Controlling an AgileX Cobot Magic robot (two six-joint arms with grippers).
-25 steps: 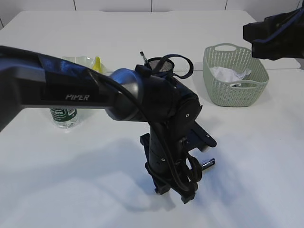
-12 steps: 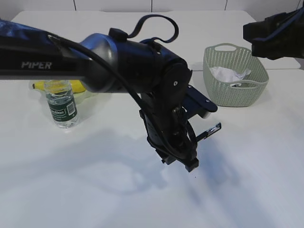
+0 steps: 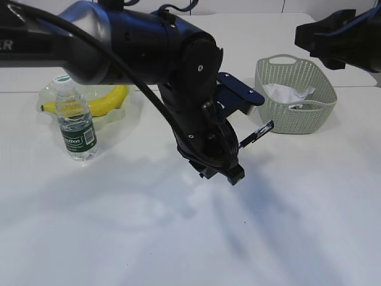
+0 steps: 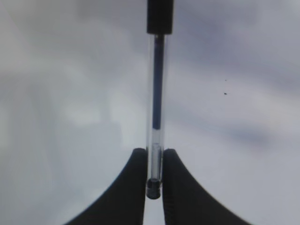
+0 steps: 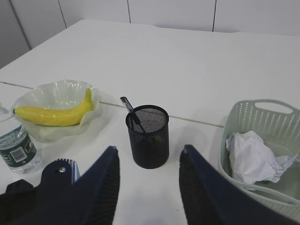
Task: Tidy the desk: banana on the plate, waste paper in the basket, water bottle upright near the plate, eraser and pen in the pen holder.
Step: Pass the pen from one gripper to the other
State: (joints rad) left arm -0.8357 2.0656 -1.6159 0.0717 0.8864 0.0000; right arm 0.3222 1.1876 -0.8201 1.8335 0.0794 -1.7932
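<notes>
Exterior view: your left tool (image 3: 229, 173) pinches pen (image 4: 155, 112) above surface (image 3: 297, 226) centre. Right tool (image 5: 147, 187) gapes empty, far right. Left arm (image 3: 137, 42) blocks pen holder (image 5: 147, 136); bottle (image 3: 75, 124) near plate (image 5: 56, 93).

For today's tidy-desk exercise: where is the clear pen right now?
The clear pen is clamped at one end in the left gripper, lifted above the desk mid-scene, left of the basket in the exterior view.

Clear plastic pen (image 4: 155, 108) – matt white desk (image 3: 309, 226)
</notes>
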